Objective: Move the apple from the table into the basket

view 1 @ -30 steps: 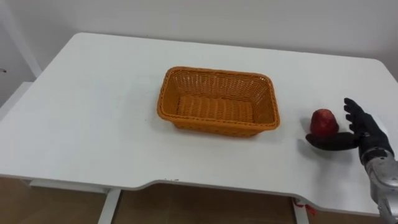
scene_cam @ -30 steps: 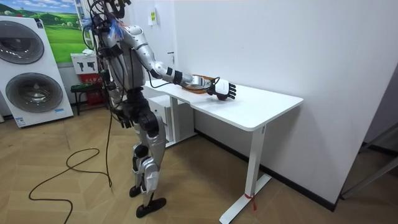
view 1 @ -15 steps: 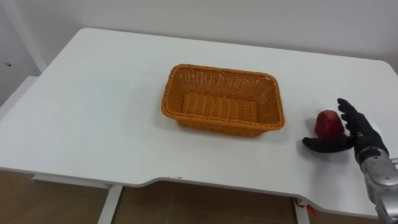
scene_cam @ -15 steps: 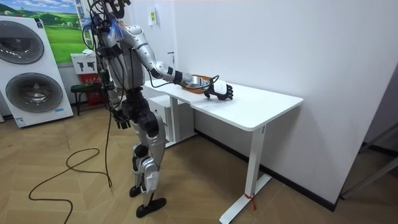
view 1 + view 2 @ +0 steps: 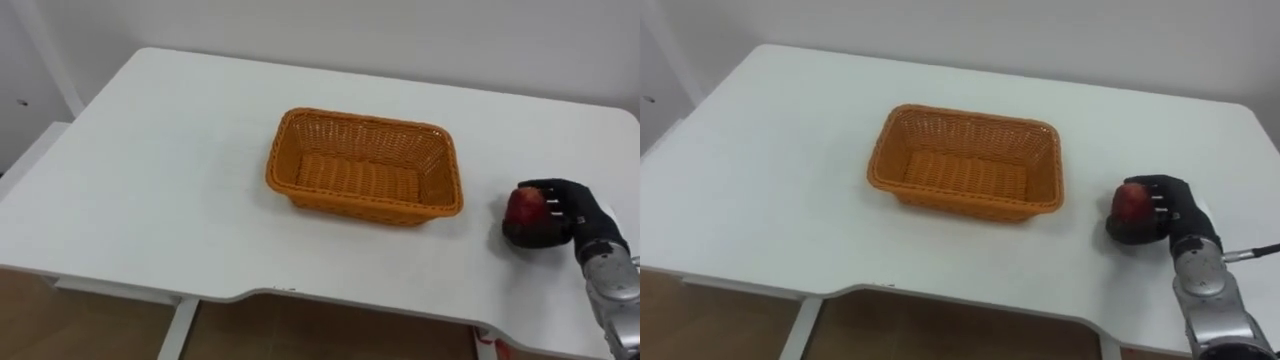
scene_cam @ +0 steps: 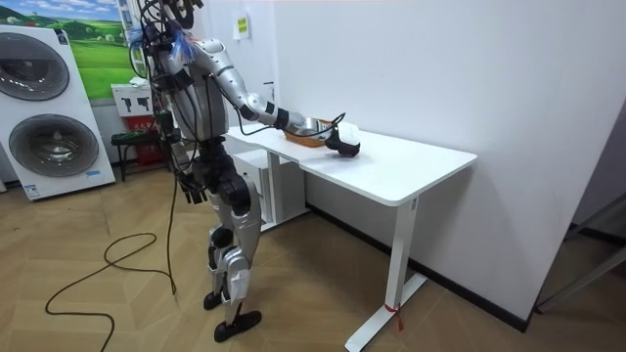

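Right hand (image 5: 578,207) was curled round the apple (image 5: 522,208) on the table (image 5: 150,180); lift and placement in the basket (image 5: 362,120) were outstanding.

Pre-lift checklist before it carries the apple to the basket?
1. Right hand closed round the apple: ok, fingers curl over it.
2. Apple off the table: not ok, it appears to rest on the tabletop.
3. Basket free to receive it: ok, nothing inside.
4. Path from apple to basket: ok, nothing lies between them.
5. Grip firm enough to lift: cannot tell.
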